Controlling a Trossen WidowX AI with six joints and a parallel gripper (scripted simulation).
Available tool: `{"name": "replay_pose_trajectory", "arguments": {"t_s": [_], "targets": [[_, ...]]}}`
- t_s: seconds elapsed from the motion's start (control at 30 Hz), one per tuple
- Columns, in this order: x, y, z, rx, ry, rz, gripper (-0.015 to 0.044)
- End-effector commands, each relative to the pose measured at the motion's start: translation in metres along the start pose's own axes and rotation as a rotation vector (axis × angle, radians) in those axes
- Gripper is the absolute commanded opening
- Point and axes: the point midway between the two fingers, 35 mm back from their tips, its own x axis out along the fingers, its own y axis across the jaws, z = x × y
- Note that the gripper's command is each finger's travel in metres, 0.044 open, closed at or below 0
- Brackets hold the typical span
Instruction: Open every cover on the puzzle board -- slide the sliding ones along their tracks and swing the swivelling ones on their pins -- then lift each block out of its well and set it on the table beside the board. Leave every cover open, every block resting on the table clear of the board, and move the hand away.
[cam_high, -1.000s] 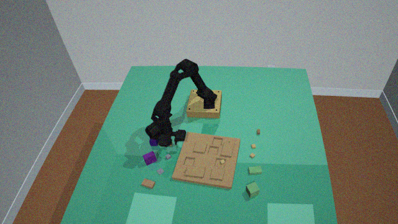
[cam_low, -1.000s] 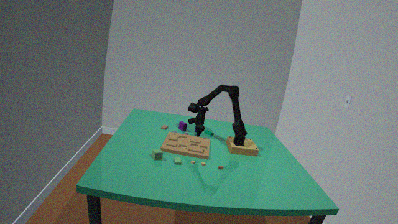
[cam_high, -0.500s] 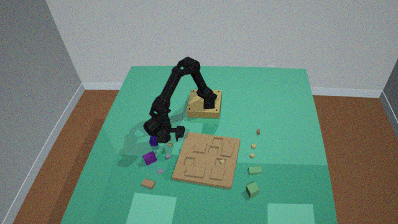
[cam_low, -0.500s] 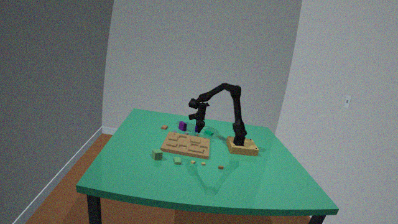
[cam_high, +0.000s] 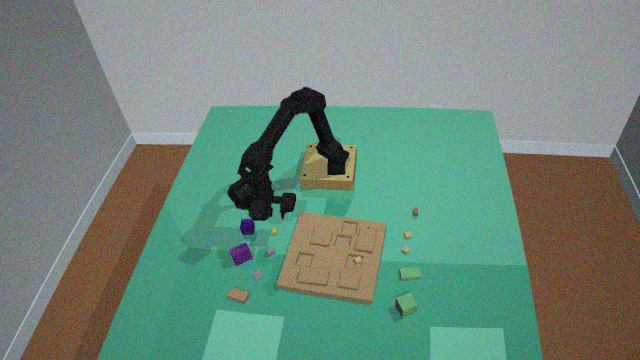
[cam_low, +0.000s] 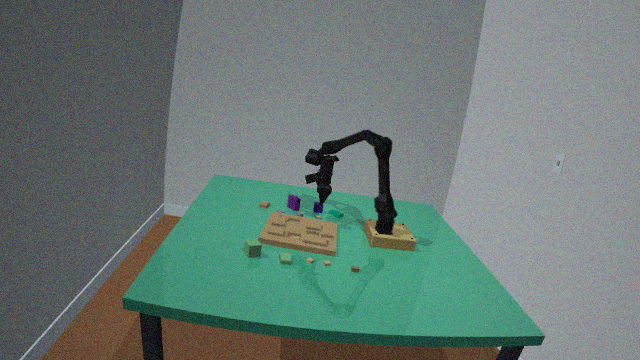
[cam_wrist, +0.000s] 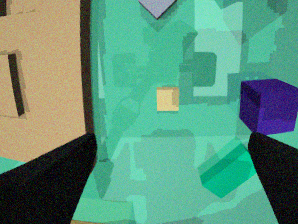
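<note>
The tan puzzle board (cam_high: 291, 272) (cam_low: 280, 237) (cam_wrist: 40, 63) lies on the green table, with several covers on its face. A small tan block (cam_high: 357, 260) sits on the board. Another small tan block (cam_high: 274, 231) (cam_wrist: 168, 99) lies on the table just left of the board. My gripper (cam_high: 274, 212) (cam_low: 322, 197) (cam_wrist: 173, 141) hangs above this block, open and empty, with its fingers wide on either side. A dark purple cube (cam_high: 247, 226) (cam_low: 318, 207) (cam_wrist: 268, 104) stands beside it.
Left of the board lie a larger purple cube (cam_high: 241, 253), two lilac blocks (cam_high: 270, 252) (cam_high: 258, 275), an orange block (cam_high: 238, 294) and a teal block (cam_low: 336, 213) (cam_wrist: 228, 171). On the right lie small orange blocks (cam_high: 407, 234) and two green blocks (cam_high: 410, 273) (cam_high: 406, 304). The arm's base (cam_high: 327, 172) stands behind the board.
</note>
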Motion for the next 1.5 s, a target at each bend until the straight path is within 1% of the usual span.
{"name": "replay_pose_trajectory", "arguments": {"t_s": [0.0,0.47,1.07,1.47], "targets": [[-0.001,0.003,0.002,-0.009,0.005,0.003,0.0361],[-0.002,0.063,0.043,-0.122,0.001,0.015,0.0],[-0.003,0.149,0.077,-0.302,0.007,0.014,0.0],[-0.005,0.215,0.092,-0.406,-0.001,0.02,0.0]]}}
